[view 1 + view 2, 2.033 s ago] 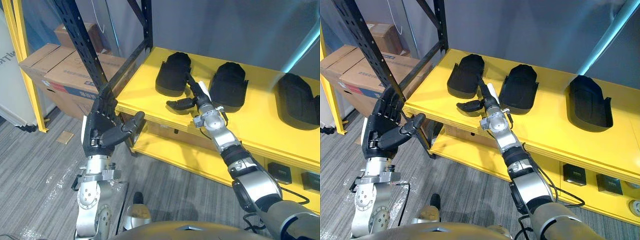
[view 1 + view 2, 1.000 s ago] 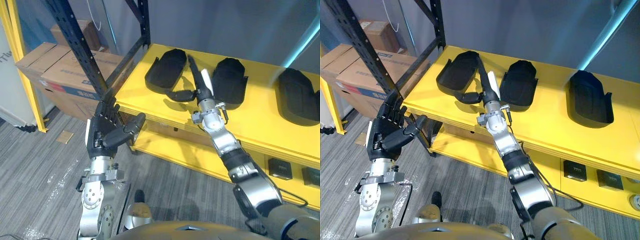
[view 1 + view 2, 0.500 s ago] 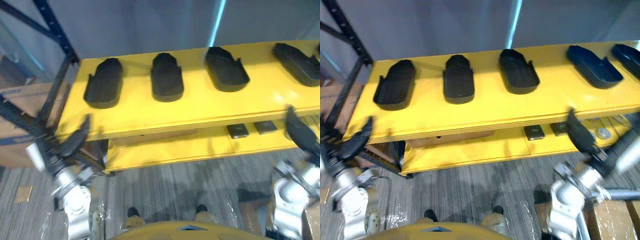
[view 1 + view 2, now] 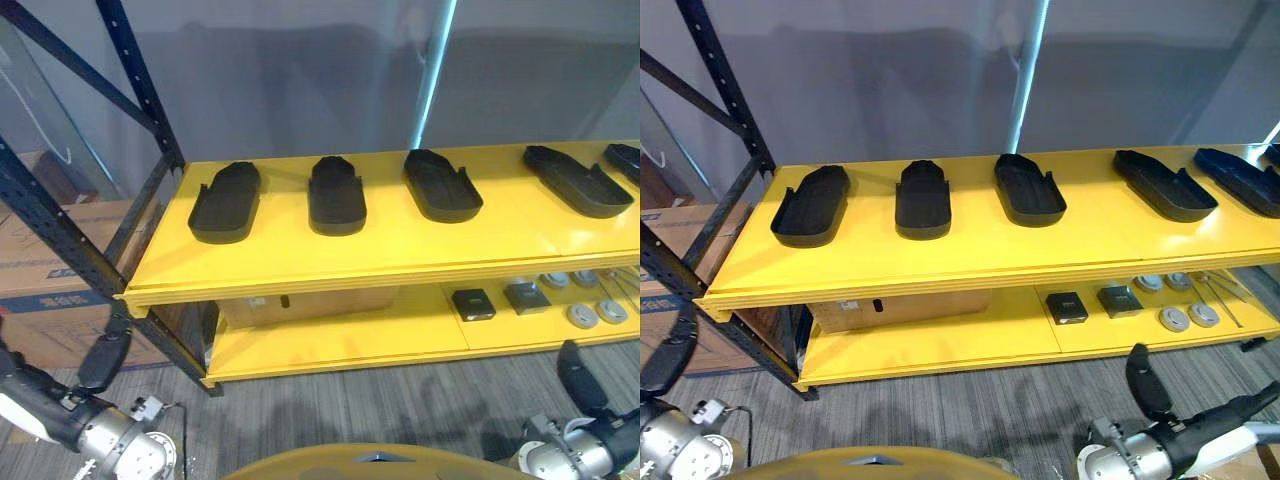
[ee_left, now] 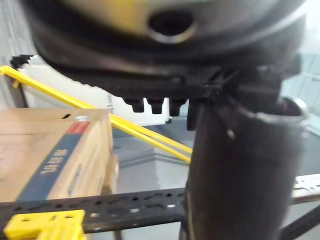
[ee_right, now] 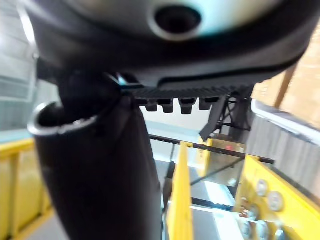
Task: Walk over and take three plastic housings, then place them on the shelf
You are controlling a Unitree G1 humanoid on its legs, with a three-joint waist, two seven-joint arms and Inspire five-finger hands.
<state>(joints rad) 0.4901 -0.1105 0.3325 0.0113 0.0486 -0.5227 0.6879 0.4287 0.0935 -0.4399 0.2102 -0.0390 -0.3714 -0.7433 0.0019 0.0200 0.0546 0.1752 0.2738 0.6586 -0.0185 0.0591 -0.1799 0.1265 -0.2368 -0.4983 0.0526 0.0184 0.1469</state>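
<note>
The left housing [image 4: 225, 203], the middle housing [image 4: 336, 195] and the right housing [image 4: 442, 186] are lying side by side, apart, from 10 to 1 o'clock on the yellow shelf [image 4: 400, 245], set back from its front edge, with another housing [image 4: 577, 182] lying at 2 o'clock. The left hand [image 4: 103, 358] at 8 o'clock and the right hand [image 4: 576, 377] at 4 o'clock are hanging low and holding nothing, thumbs spread away from relaxed fingers. Grey floor [image 4: 400, 400] is lying open between them and the shelf's edge, while a black post [image 4: 60, 235] is slanting past at 9 o'clock.

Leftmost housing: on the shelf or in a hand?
On the shelf. The leftmost housing lies flat on its top board, apart from the next housing; left hand and right hand sit low, off it.
</note>
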